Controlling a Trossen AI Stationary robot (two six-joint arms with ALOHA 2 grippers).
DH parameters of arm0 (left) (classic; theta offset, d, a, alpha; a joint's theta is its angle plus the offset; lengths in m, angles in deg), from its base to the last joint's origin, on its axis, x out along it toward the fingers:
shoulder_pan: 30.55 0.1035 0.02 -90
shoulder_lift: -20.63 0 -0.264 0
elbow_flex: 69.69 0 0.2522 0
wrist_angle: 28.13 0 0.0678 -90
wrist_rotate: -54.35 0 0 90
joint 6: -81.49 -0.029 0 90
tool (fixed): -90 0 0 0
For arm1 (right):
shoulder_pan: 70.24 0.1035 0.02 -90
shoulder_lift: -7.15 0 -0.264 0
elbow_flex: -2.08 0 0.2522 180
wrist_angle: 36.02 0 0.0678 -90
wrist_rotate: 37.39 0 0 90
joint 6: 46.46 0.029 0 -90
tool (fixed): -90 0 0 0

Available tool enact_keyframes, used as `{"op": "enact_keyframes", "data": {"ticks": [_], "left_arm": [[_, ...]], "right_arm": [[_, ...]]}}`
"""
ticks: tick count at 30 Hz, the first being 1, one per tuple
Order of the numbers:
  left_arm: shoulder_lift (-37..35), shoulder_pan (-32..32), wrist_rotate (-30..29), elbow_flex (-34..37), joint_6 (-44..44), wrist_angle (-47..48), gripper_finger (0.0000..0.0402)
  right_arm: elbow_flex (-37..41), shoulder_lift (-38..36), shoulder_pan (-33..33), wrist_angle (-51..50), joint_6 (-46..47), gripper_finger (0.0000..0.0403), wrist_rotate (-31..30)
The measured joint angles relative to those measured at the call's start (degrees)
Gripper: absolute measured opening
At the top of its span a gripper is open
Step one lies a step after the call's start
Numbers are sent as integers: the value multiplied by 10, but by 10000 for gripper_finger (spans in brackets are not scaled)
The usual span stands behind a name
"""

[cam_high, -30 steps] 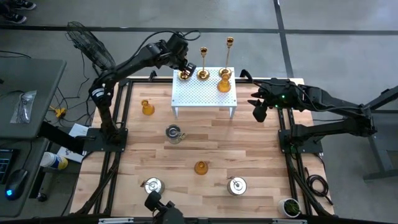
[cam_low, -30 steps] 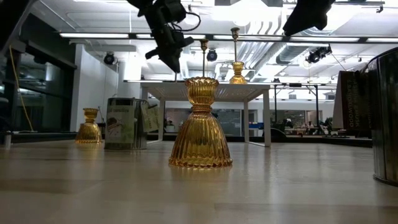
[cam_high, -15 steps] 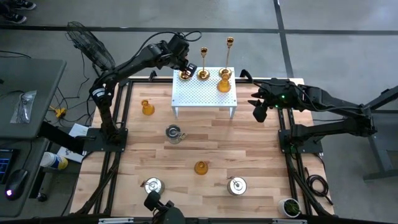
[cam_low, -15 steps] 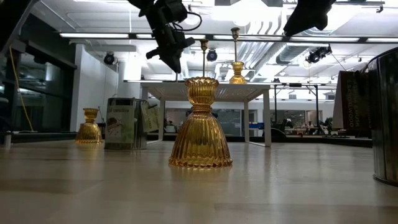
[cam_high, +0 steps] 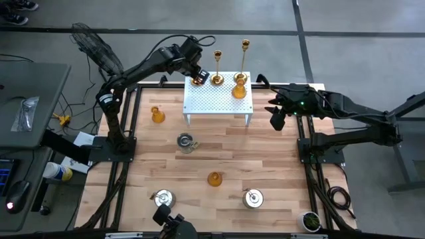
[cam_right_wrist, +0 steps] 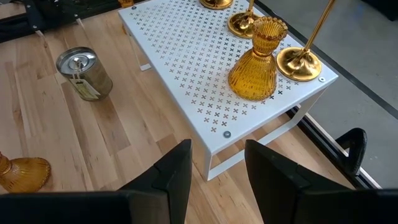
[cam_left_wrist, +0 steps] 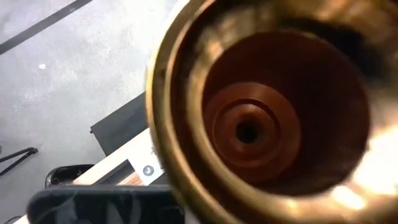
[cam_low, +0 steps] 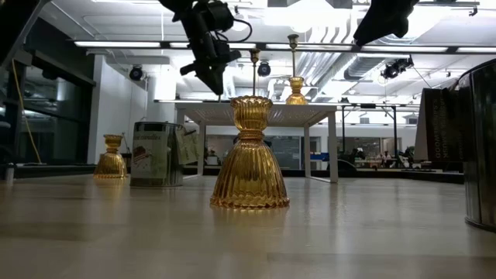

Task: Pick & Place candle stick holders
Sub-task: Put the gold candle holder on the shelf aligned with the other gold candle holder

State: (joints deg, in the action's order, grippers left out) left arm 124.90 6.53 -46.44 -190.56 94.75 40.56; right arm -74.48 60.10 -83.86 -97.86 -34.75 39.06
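A white perforated rack (cam_high: 216,103) stands at the table's far side. On it are three gold candlesticks, short (cam_high: 196,80), middle (cam_high: 217,68) and tall (cam_high: 244,56), and one amber cup (cam_high: 240,86). My left gripper (cam_high: 200,74) hangs over the short candlestick at the rack's far left corner. That candlestick's hollow top (cam_left_wrist: 261,118) fills the left wrist view. My right gripper (cam_high: 275,119) is open and empty off the rack's right end. Two amber cups (cam_high: 157,115) (cam_high: 214,178) and three silvery pots (cam_high: 185,141) (cam_high: 163,197) (cam_high: 252,198) stand on the table.
The rack's near right corner (cam_right_wrist: 227,134) lies just ahead of my right gripper's fingers (cam_right_wrist: 174,174). A fan (cam_high: 93,46) stands beyond the table's far left corner. Bare wood shows around the nearer amber cup (cam_low: 249,155) in the table's middle.
My left gripper has shifted and turned a little above the short gold candlestick. The candlestick's base stays on the rack.
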Motion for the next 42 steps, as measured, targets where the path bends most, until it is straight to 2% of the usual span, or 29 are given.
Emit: {"op": "enact_keyframes", "data": {"ticks": [5,11,15,21,25,42], "left_arm": [[0,0,1,0,-12,-3,53],[-2,0,34,0,-40,-3,65],[-4,0,31,0,-45,0,109],[-8,0,-39,0,-45,3,196],[-12,0,-59,-1,-44,5,226],[-31,0,-46,-1,-44,6,232]], "right_arm": [[0,0,0,0,0,140,0],[0,0,0,-1,0,140,0],[0,0,0,-2,0,140,0],[0,0,0,-3,0,140,0],[0,0,0,-8,0,140,0],[0,0,0,-14,0,140,0]]}}
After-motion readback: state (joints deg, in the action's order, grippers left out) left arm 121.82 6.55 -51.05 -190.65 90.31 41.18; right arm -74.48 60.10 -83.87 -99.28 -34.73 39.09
